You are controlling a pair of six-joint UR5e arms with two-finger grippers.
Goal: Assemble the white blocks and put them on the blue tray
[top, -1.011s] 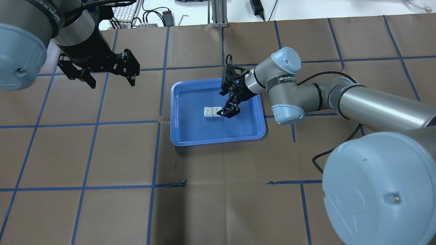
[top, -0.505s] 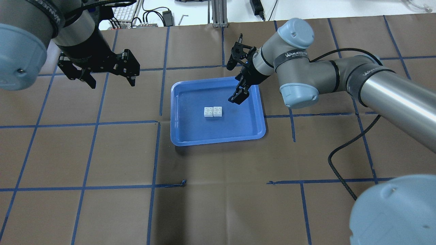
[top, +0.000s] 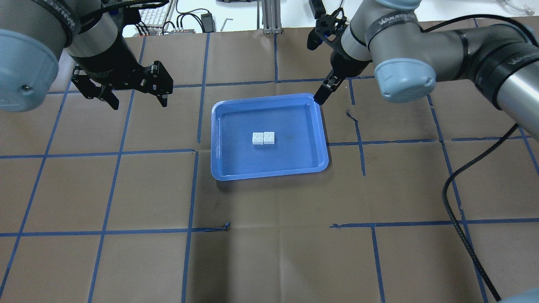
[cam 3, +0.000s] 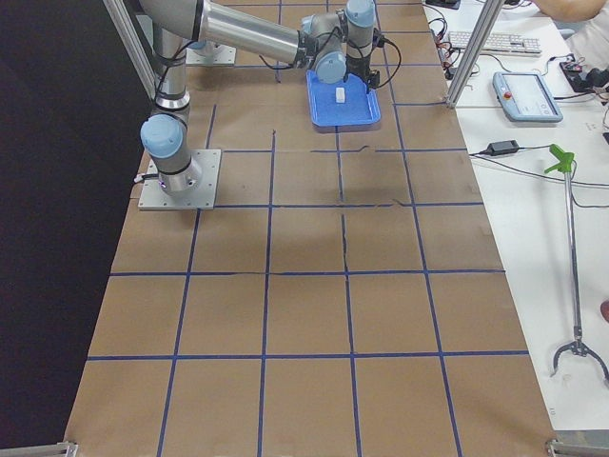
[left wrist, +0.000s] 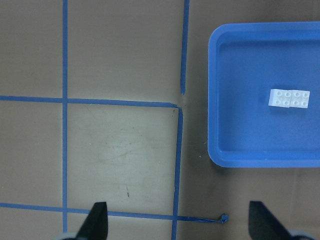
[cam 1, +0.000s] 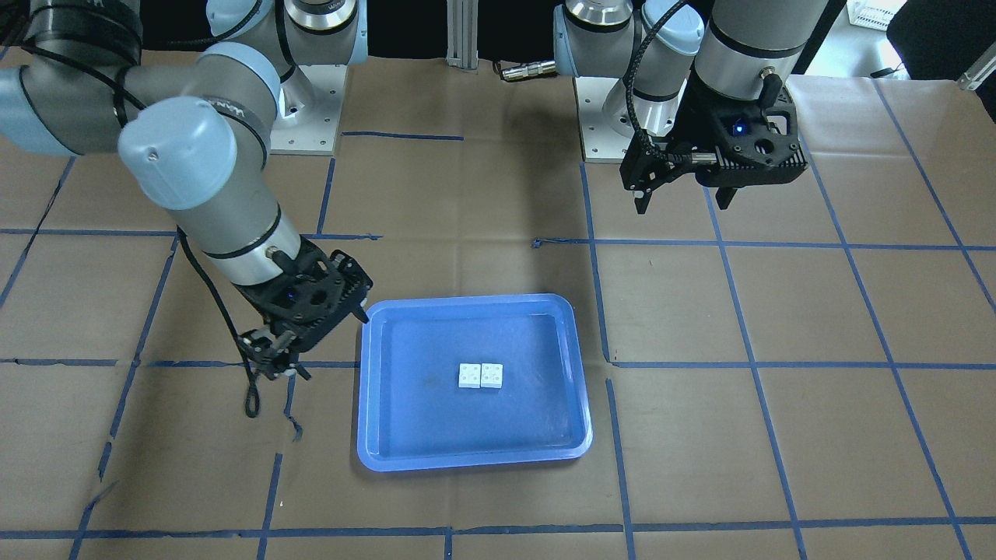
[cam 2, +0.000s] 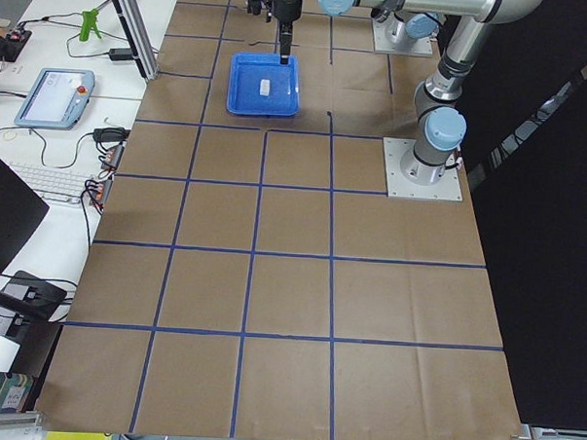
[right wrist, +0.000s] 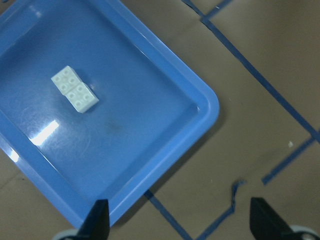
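The two white blocks point(top: 263, 138) sit joined side by side, studs up, on the floor of the blue tray point(top: 269, 173). They also show in the front view point(cam 1: 480, 376), left wrist view point(left wrist: 289, 98) and right wrist view point(right wrist: 75, 89). My right gripper point(top: 321, 96) is open and empty, raised over the tray's right rim point(right wrist: 202, 97), apart from the blocks. My left gripper point(top: 139, 103) is open and empty, high over the bare table left of the tray point(left wrist: 215, 100). In the front view it hangs at the upper right point(cam 1: 683, 204).
Brown paper with a blue tape grid covers the table. A keyboard and cables point(top: 156, 17) and a metal post point(top: 269, 17) lie beyond the far edge. The right arm's black cable point(top: 459, 202) loops over the table at right. Both arm bases point(cam 1: 615, 117) stand behind the tray.
My right gripper has lifted off the blocks and drawn back to the tray's far right corner in the overhead view. The blocks stay put. The left arm has not moved.
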